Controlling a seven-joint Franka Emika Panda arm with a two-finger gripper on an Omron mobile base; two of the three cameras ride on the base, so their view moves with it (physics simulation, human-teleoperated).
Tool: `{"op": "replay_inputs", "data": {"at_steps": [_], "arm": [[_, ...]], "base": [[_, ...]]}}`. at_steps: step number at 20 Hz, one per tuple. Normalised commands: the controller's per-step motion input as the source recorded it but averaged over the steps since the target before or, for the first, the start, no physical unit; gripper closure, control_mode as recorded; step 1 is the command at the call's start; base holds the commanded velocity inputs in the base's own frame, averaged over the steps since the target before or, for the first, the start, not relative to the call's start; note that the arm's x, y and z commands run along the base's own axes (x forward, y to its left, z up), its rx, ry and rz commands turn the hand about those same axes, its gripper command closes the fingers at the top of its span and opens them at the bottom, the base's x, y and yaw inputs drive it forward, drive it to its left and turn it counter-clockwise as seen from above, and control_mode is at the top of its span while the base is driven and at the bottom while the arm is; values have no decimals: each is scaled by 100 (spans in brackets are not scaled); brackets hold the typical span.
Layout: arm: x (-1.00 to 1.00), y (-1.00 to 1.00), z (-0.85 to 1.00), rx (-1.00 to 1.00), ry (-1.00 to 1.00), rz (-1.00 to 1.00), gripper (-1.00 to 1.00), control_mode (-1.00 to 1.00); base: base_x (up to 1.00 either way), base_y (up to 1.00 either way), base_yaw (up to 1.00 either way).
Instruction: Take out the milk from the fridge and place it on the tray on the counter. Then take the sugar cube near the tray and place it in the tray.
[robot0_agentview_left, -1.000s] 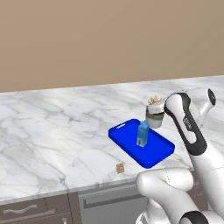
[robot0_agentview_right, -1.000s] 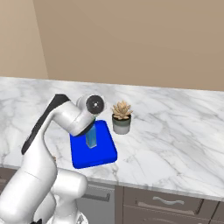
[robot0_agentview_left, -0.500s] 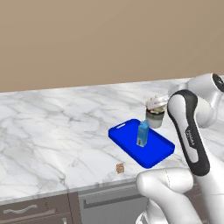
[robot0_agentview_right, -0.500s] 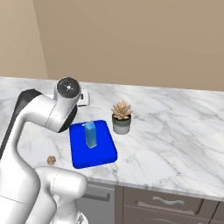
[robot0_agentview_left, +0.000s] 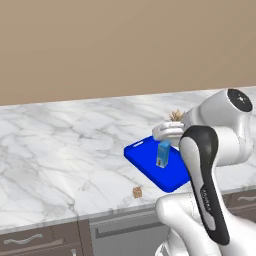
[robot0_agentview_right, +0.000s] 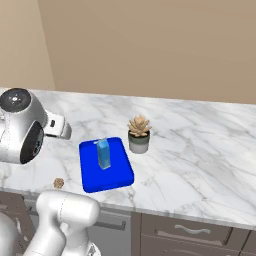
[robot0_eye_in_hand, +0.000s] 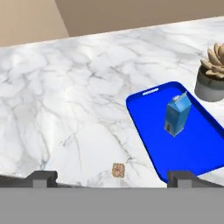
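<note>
White marble counter (robot0_eye_in_hand: 65, 87) spreads below me. The milk (robot0_eye_in_hand: 177, 114) stands upright in the tray (robot0_eye_in_hand: 197, 148). My pincer (robot0_eye_in_hand: 111, 176) is empty, tips wide apart. The sugar cube (robot0_eye_in_hand: 118, 170) sits on the marble at twelve o'clock just beyond my tips, at the tray's eight o'clock.

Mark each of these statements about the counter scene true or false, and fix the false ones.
1. The small blue milk carton stands upright in the flat bright blue tray. True.
2. The tiny tan sugar cube lies inside the tray. False: it sits on the white marble counter, apart from the tray.
3. The gripper holds the carton. False: its fingertips are spread wide with nothing between them.
4. The spiky potted plant stands on the counter beside the tray. True.
</note>
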Motion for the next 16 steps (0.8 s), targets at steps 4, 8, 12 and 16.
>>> {"op": "replay_inputs", "data": {"at_steps": [4,8,12,16], "arm": [[-40,50,-12,-13,28,-27,-100,-100],[-6,21,0,-11,27,-23,-100,-100],[6,0,-10,-1,20,-1,-100,-100],[0,0,-31,0,19,0,-100,-100]], "base": [[0,0,0],[0,0,0],[0,0,0],[0,0,0]]}}
